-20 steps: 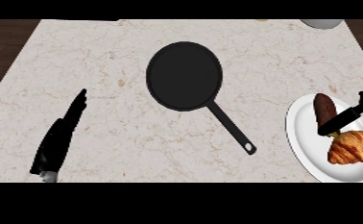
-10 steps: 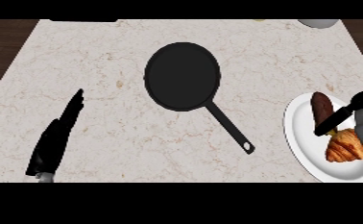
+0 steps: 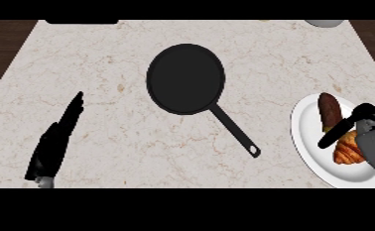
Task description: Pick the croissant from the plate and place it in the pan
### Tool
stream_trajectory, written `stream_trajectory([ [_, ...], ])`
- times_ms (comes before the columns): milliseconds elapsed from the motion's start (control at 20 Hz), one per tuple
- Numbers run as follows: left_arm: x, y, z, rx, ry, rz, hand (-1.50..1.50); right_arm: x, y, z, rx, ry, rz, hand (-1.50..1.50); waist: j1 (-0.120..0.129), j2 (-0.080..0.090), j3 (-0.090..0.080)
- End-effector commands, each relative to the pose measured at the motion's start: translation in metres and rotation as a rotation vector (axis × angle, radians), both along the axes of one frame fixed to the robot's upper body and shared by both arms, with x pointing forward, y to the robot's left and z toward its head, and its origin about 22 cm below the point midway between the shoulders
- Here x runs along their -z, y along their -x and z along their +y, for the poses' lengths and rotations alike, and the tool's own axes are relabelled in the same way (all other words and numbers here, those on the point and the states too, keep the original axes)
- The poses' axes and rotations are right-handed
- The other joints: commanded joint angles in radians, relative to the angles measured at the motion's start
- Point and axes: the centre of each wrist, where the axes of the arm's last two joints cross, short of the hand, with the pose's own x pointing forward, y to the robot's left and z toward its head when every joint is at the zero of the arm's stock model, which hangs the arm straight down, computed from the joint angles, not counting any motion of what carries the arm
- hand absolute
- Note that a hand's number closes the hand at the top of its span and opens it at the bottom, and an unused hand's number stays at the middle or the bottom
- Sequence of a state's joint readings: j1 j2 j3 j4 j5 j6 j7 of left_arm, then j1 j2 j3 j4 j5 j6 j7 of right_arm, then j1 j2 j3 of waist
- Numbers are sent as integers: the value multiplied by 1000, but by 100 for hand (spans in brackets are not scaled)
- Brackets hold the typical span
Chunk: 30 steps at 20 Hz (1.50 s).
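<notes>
Right hand (image 3: pixel 350 126) at the view's right edge, over the white plate (image 3: pixel 307 136); a dark finger lies across the croissant (image 3: pixel 348 149), but whether the fingers close on it cannot be told. Croissant still on the plate, beside a dark brown food piece (image 3: pixel 330 109). Black pan (image 3: pixel 185 78) mid-counter, well apart; left hand (image 3: pixel 57 138) rests lower left, fingers straight.

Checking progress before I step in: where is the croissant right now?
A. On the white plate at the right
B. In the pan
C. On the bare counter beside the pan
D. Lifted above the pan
A: the croissant lies on the plate, under the right hand; the pan holds nothing.
</notes>
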<state>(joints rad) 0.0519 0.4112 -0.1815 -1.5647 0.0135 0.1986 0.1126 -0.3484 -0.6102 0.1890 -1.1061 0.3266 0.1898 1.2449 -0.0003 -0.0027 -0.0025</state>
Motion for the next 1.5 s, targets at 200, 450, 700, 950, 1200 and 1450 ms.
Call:
stream_trajectory([
  [200, -2, 0, -4, 3, 4, 2, 0, 2, -8, 12, 150, 79, 157, -150, 1, 0, 0],
  [450, 5, 10, 2, -11, -5, -2, 0, 11, -5, -1, 186, 76, 148, -150, 11, 3, 1],
  [700, 1, 2, -16, 2, 16, 4, 0, 23, 3, 19, 160, 76, 98, 150, 0, 1, 2],
  [950, -4, -9, -2, 17, 9, 12, 0, 24, 9, 5, 172, 33, 13, 150, -3, 3, 2],
  [1200, 1, -9, -16, -5, 29, 5, 0, 32, 13, 5, 199, -1, -19, 150, -3, 3, 2],
  [1450, -11, -10, -26, 123, 7, -36, 0, -17, -26, 79, -706, -144, -132, 150, 161, 35, 9],
])
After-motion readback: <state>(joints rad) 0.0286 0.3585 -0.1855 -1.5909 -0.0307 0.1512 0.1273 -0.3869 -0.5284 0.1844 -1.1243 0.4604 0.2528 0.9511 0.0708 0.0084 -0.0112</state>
